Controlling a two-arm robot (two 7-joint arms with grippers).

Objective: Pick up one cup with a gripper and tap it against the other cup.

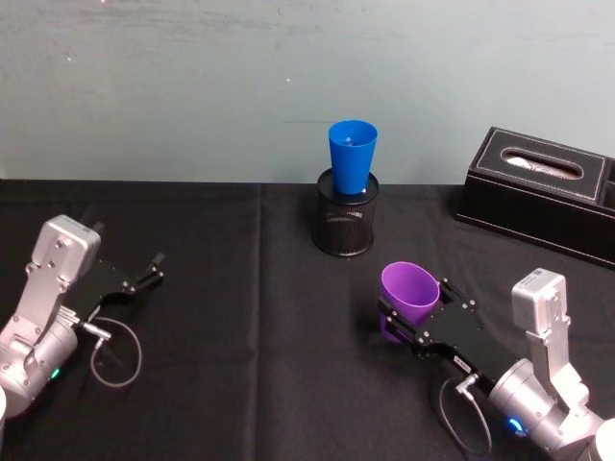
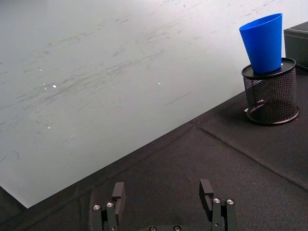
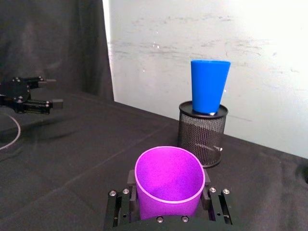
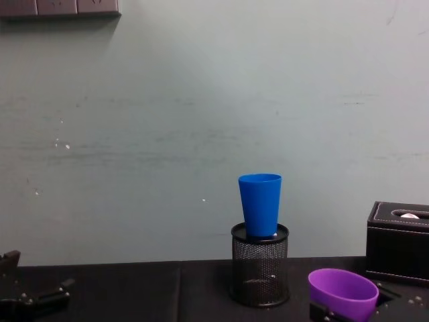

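The black-clothed table (image 1: 240, 317) bears a mesh holder (image 1: 346, 226) at far centre, with the blue cup (image 1: 353, 154) upright on its flat top. Near right, the purple cup (image 1: 408, 286) sits tilted, clamped in the right gripper (image 1: 413, 305). The left gripper (image 1: 156, 269) rests near left, fingers apart.

You see the purple cup (image 1: 410, 291) as smooth plastic, matt inside. The blue cup (image 1: 352, 154), at eleven o'clock from it, is smooth plastic too. The holder (image 1: 347, 223) is black wire mesh. The black cloth (image 1: 240, 317) looks matt and creased, and the box (image 1: 543, 197) at two o'clock looks like stitched leather.
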